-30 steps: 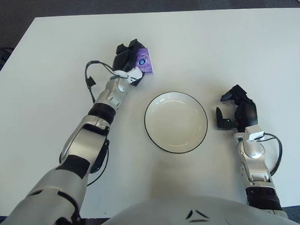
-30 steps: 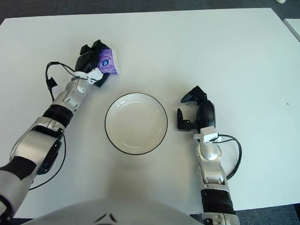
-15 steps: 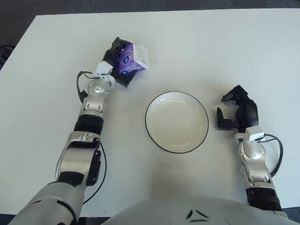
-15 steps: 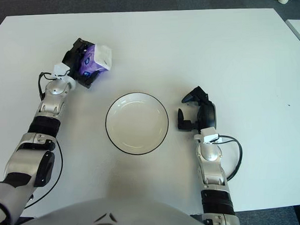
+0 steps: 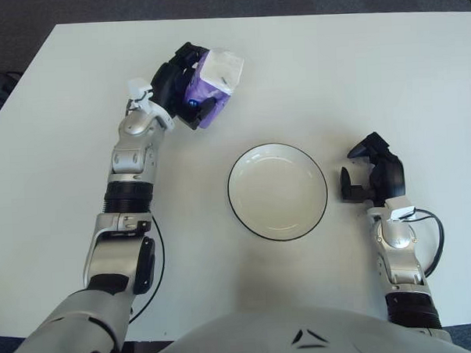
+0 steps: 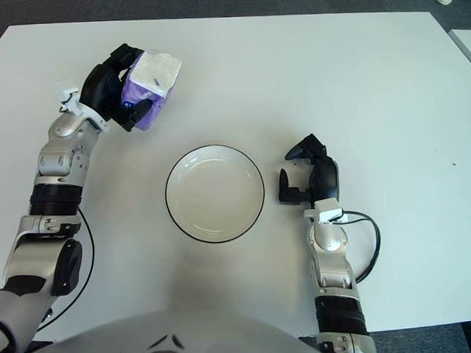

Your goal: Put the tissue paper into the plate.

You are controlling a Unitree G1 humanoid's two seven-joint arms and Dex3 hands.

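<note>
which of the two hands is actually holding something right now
The left hand, up on the far left of the table, grips the purple tissue pack. The right hand beside the plate holds nothing.

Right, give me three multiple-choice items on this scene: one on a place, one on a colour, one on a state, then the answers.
1. Where is the tissue pack?
A. in the plate
B. in the left hand, left of and beyond the plate
C. beside the right hand

2. What colour is the plate's rim?
A. black
B. red
C. yellow

3. What is the right hand holding?
A. the tissue pack
B. the plate
C. nothing

Answers:
1 B, the left hand grips the pack away from the plate.
2 A, a thin dark line rings the white plate.
3 C, it shows to the right of the plate with nothing in its fingers.
</note>
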